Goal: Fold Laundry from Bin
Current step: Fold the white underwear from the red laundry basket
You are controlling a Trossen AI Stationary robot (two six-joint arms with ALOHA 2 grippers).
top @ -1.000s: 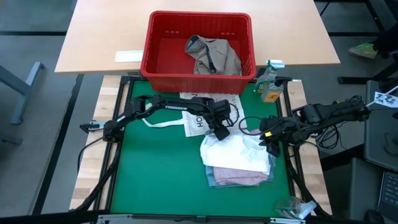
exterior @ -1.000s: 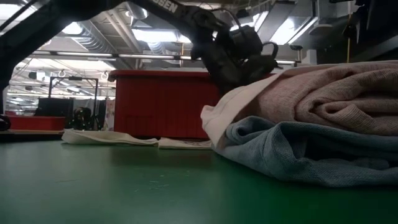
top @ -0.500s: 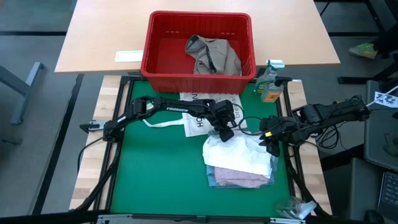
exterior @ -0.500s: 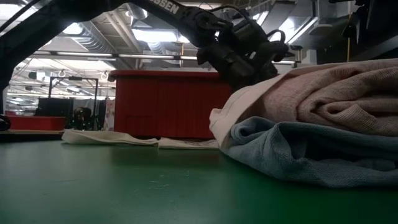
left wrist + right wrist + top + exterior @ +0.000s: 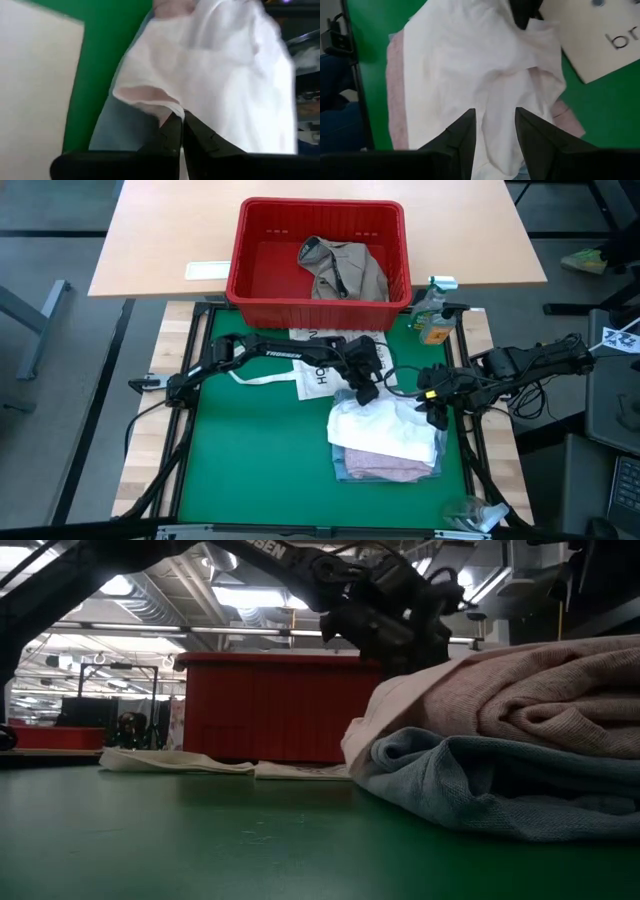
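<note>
White cloth, the top garment (image 5: 385,428) of three stacked pieces near the green mat's (image 5: 250,460) right edge, lies with its long axis slanting from the mat's middle toward the near right corner, over a pink piece (image 5: 385,467) and a blue one (image 5: 480,790). One khaki-grey garment (image 5: 343,268) lies in the red bin (image 5: 262,275) beyond the far edge. Left gripper (image 5: 364,392) pinches the white garment's far corner, fingers pressed together; right gripper (image 5: 434,412) hovers spread over its right side.
</note>
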